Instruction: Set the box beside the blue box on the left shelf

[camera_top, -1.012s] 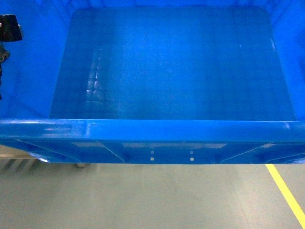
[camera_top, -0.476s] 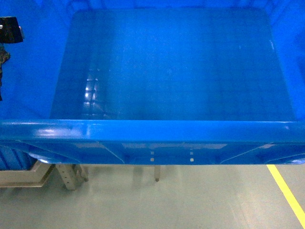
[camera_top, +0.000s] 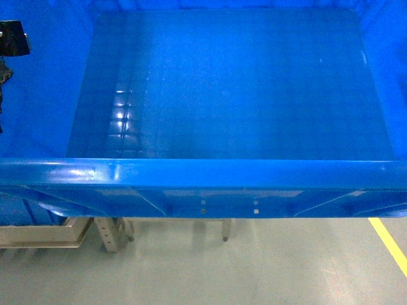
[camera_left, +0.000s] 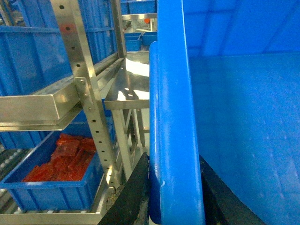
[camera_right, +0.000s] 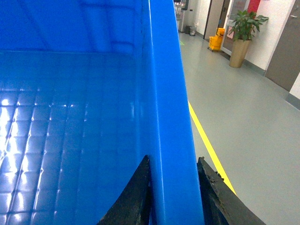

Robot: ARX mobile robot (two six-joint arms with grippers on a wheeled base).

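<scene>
Clamping the left rim of the box (camera_top: 229, 82), the left gripper (camera_left: 174, 187) has one black finger (camera_left: 133, 192) outside the wall and the other inside, pressed to the plastic. The right gripper (camera_right: 172, 187) pinches the opposite rim the same way, its dark fingers (camera_right: 133, 197) on either side of the wall. Held between the two arms, the box fills the head view, its gridded floor catching light and its thick front rim running across the picture above grey floor (camera_top: 267, 267). To the left, just beside the box, stands the shelf (camera_left: 51, 105) with its perforated steel upright and flat metal rail; on a lower level lies a smaller blue bin (camera_left: 56, 176) holding red pieces. To the right, a yellow line (camera_right: 206, 140) runs along the floor toward a potted plant (camera_right: 243, 30).
</scene>
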